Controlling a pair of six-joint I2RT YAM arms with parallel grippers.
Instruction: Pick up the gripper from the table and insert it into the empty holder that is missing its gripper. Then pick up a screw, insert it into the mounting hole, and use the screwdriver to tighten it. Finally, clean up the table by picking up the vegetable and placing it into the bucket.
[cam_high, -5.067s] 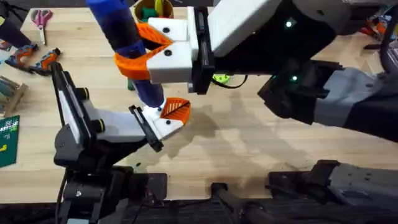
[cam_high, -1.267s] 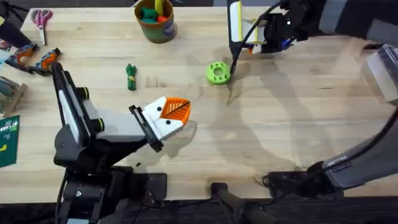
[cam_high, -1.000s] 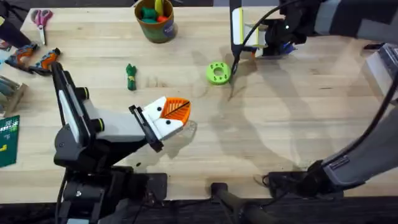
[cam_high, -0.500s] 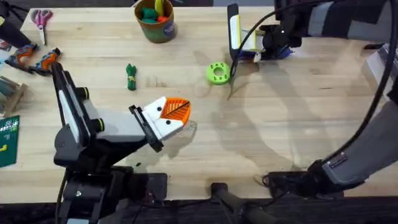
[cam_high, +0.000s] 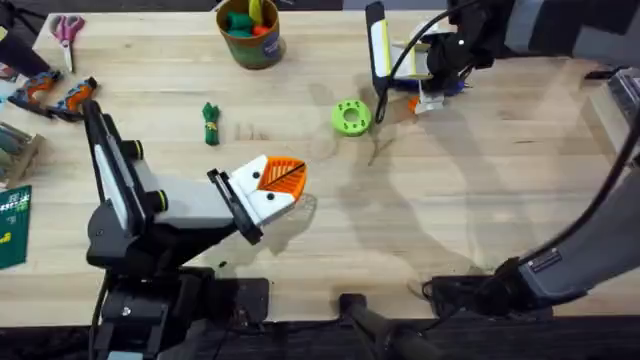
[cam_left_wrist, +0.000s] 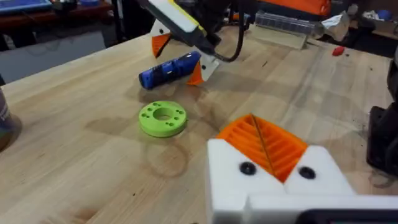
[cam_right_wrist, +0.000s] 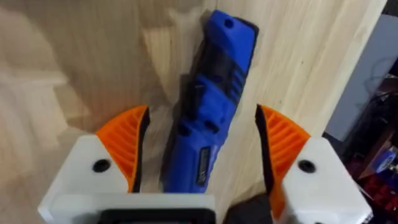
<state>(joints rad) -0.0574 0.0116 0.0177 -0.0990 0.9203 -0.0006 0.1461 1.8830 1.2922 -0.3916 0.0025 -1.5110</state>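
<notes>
The blue screwdriver (cam_right_wrist: 211, 106) lies flat on the wooden table at the far right (cam_high: 447, 84), just beyond the green disc. My right gripper (cam_right_wrist: 202, 155) is open and straddles it (cam_high: 425, 92), one orange pad on each side (cam_left_wrist: 178, 59). My left gripper (cam_left_wrist: 261, 134) rests low near the front (cam_high: 275, 185), shut, with orange ribbed fingertip pieces (cam_left_wrist: 273, 146) seated in both white holder blocks (cam_left_wrist: 227, 180). The dark-green vegetable (cam_high: 210, 123) lies on the table left of centre. The olive bucket (cam_high: 268, 47) stands at the far edge with colourful toys in it.
A round lime-green disc (cam_high: 350, 117) with holes lies between the two grippers (cam_left_wrist: 163, 118). Scissors (cam_high: 67, 28), orange-handled tools (cam_high: 55, 95) and a green board (cam_high: 12, 225) line the left edge. Bare wood spreads across the middle and right.
My right gripper carried the screwdriver from above the left gripper to the far side past the green disc, laid it flat and opened. The left arm has not moved.
</notes>
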